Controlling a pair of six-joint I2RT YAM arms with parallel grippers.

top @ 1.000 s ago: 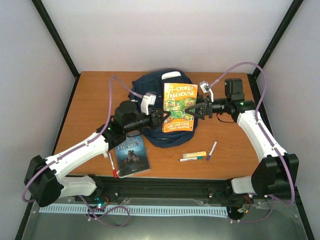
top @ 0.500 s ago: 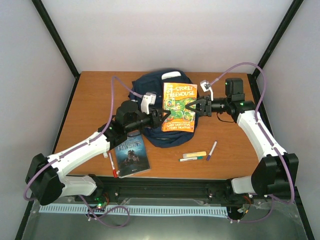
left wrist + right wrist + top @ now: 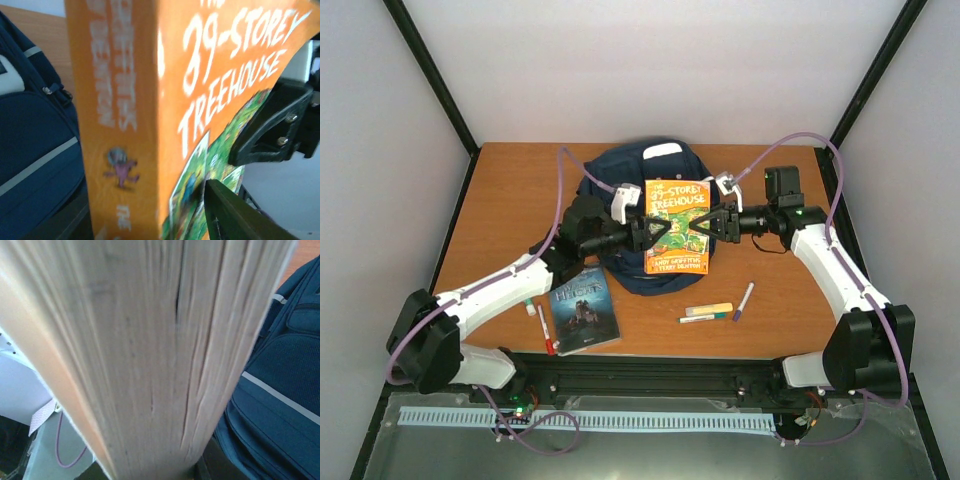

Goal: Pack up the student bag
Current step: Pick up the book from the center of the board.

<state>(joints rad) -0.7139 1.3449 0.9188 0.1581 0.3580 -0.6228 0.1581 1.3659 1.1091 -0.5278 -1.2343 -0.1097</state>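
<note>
Your student bag (image 3: 615, 175) lies at the far middle of the tabletop (image 3: 505, 210), and you can't see into it: the orange book (image 3: 677, 228) hangs just above it, cover up. Your right gripper (image 3: 712, 221) is clamped on its page edge, while your left gripper (image 3: 653, 229) stands spread around the spine. Nearer you lie a dark book (image 3: 584, 310), a red marker (image 3: 545, 332) and pens (image 3: 708, 311).

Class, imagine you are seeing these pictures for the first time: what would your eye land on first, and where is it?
The bright orange book grabs attention first. It is raised at mid-table over the navy student bag, with the left end effector and right end effector at its opposite edges. Next, a dark book lies near the front edge on the left, with markers to its right.
</note>
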